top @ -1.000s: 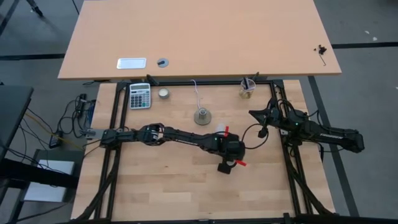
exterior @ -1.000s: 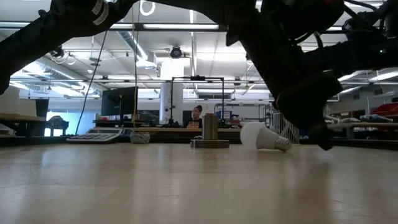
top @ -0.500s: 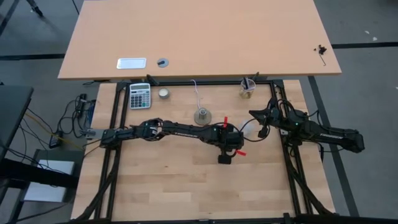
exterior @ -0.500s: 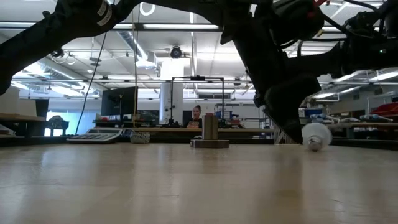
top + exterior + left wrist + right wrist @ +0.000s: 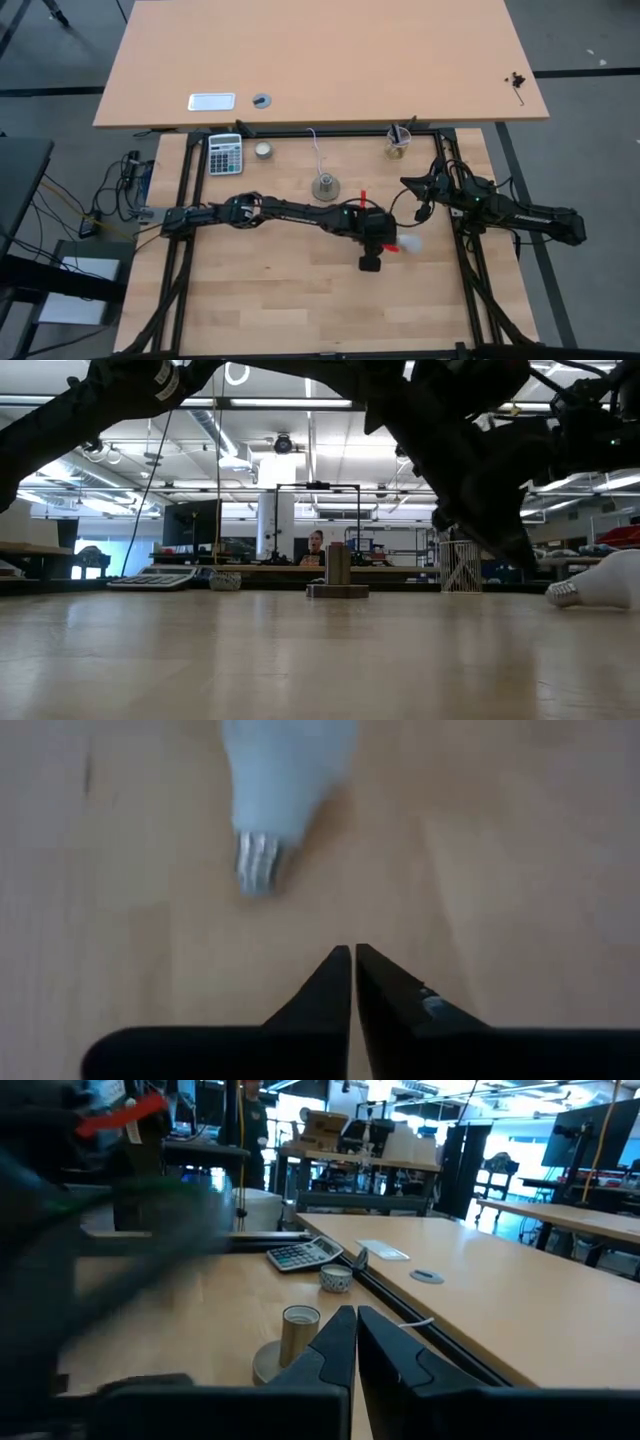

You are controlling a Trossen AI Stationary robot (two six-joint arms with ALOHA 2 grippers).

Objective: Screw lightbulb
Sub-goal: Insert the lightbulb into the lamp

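The white lightbulb (image 5: 411, 243) lies on its side on the table, right of centre. In the low view (image 5: 603, 587) its grey screw end (image 5: 561, 595) points toward the table's left. My left gripper (image 5: 390, 239) is barely open and hovers just left of the bulb. In the left wrist view the fingertips (image 5: 353, 955) stand short of the screw end (image 5: 256, 866) with bare table between them. The grey socket (image 5: 324, 187) stands upright on its round base farther back, with its white cord (image 5: 316, 148). My right gripper (image 5: 405, 183) is shut and waits at the right.
A calculator (image 5: 225, 153), a small round tin (image 5: 263, 150) and a cup (image 5: 398, 143) stand along the table's far edge. A black frame rail (image 5: 466, 250) runs close on the bulb's right. A person (image 5: 317, 546) shows in the room behind.
The bulb has rolled from beside the socket toward the table's right and near edges and turned about: its screw end pointed right, now it points left. My left gripper has swung over that spot and gone a little toward the right edge, now just starting to open.
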